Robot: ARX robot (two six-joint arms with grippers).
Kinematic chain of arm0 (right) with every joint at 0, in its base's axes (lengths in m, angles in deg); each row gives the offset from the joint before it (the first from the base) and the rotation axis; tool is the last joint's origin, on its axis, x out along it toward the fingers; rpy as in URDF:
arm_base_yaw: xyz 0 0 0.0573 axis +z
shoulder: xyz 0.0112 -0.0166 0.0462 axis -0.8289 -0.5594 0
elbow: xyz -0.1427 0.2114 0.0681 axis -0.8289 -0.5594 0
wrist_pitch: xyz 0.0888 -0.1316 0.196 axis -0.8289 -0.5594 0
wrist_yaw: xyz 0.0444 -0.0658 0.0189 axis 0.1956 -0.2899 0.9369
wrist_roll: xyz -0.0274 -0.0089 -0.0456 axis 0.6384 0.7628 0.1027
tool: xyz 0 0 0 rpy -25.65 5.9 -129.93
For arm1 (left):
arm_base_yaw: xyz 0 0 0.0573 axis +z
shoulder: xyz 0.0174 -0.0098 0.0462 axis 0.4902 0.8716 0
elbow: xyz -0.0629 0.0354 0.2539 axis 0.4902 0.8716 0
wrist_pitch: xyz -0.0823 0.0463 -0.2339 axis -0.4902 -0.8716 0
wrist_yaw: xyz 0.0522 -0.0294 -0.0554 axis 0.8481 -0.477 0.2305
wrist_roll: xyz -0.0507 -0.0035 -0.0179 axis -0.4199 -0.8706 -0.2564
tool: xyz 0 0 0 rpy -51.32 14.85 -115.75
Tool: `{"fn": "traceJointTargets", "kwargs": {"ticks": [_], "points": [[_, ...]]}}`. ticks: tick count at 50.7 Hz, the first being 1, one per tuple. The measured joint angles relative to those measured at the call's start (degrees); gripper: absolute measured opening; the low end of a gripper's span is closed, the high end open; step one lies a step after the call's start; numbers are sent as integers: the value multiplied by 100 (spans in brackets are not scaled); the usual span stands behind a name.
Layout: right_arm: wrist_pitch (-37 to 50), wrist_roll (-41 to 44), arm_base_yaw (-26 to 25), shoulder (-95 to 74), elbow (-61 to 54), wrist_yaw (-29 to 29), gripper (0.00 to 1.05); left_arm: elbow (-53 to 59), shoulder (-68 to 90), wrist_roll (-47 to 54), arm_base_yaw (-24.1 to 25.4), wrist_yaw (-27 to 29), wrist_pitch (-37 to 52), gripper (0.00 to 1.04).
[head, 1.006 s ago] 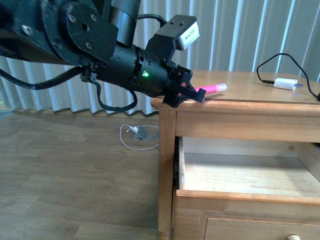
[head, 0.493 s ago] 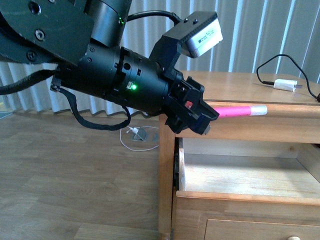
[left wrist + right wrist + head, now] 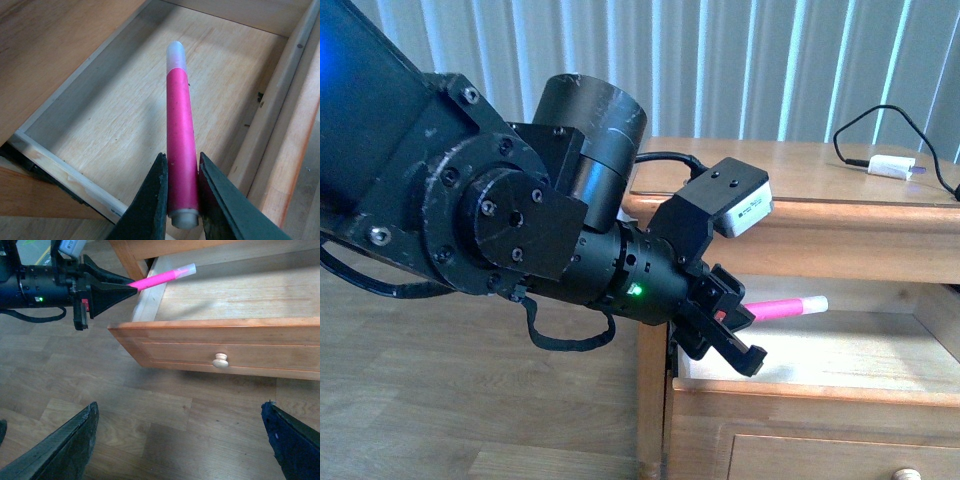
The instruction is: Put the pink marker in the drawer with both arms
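Two views are needed to read the left gripper (image 3: 738, 325). From the front, its bulky arm (image 3: 500, 230) hides the held end of the pink marker (image 3: 785, 307) and the left corner of the drawer (image 3: 820, 393), while the left wrist view shows both fingers (image 3: 155, 200) pinched on the pink barrel near its grey butt. We see the marker level, translucent white cap forward, over the open drawer's floor and clear of it. Only the right wrist view shows the right gripper (image 3: 179, 410), fingers spread wide and empty, facing the drawer front with its round knob (image 3: 220, 360).
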Motion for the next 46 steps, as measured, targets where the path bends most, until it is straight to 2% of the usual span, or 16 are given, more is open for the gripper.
{"fn": "traceJointTargets", "kwargs": {"ticks": [2, 4, 14, 19, 27, 33, 46], "points": [[0, 0, 0, 0, 0, 0, 96, -28, 28, -50, -7, -2, 26, 15], [0, 0, 0, -2, 0, 0, 96, -31, 46, -151, -17, 0, 127, 25], [0, 0, 0, 0, 0, 0, 96, 20, 15, -483, -52, 72, 492, 59], [0, 0, 0, -2, 0, 0, 96, 391, -293, -673, -79, 549, 1029, 78], [0, 0, 0, 0, 0, 0, 96, 1071, -992, -920, -57, 1246, 1644, 100], [0, 0, 0, 0, 0, 0, 96, 1945, -1891, -1005, 186, 1768, 1880, 99], [0, 0, 0, -2, 0, 0, 96, 3532, -3866, -1176, 870, 1928, 1764, 99]]}}
